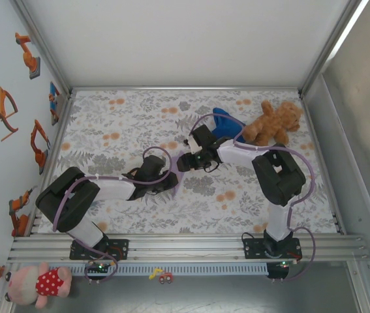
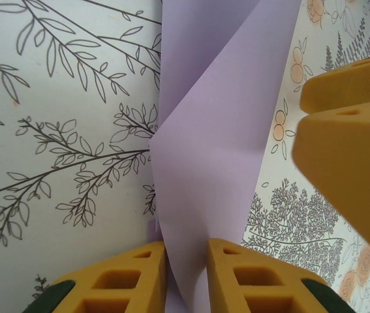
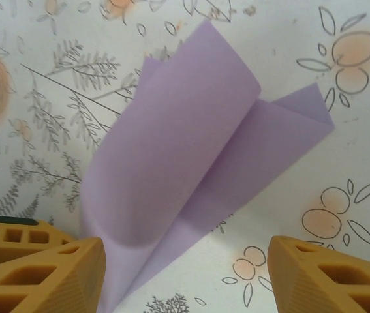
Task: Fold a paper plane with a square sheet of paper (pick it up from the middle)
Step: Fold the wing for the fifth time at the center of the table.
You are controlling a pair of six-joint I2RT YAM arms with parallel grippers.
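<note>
1. The sheet of paper (image 2: 214, 163) was thin, matte and plain lavender. From the right wrist (image 3: 191, 163), one flap curled over in a soft rounded bend, and a lower layer ended in a sharp corner. From the left wrist, a straight diagonal fold line crossed it.
2. It sat near the middle of the tabletop (image 1: 126, 124), between the two arm ends, which almost met there.
3. The left jaws pinched the paper. Their two ochre fingers (image 2: 123, 283) were blocky with rectangular cut-outs, and lavender filled the narrow slot between them.
4. The right jaws were spread wide, with their finely ribbed ochre fingers (image 3: 328, 274) well apart. The paper ran down just beside the finger at the lower left of that view, and whether it touched could not be told.
5. Counted, there were:
   - one sheet;
   - two white-and-black arms, left (image 1: 100, 189) and right (image 1: 263, 163), each trailing lilac cable;
   - one fluffy brown teddy bear (image 1: 273, 124);
   - one deep blue cloth (image 1: 227, 125) just beside the bear;
   - one pink plush toy (image 1: 41, 283) in a red dotted dress.
6. The tabletop cover was white, printed with grey foliage and orange blossoms.
7. Aluminium rails (image 1: 185, 244) framed it, and the pink toy lay below the near rail.
8. The back wall (image 1: 185, 39) was plain white, and the pale left wall carried orange robot-arm stickers (image 1: 2, 107).
</note>
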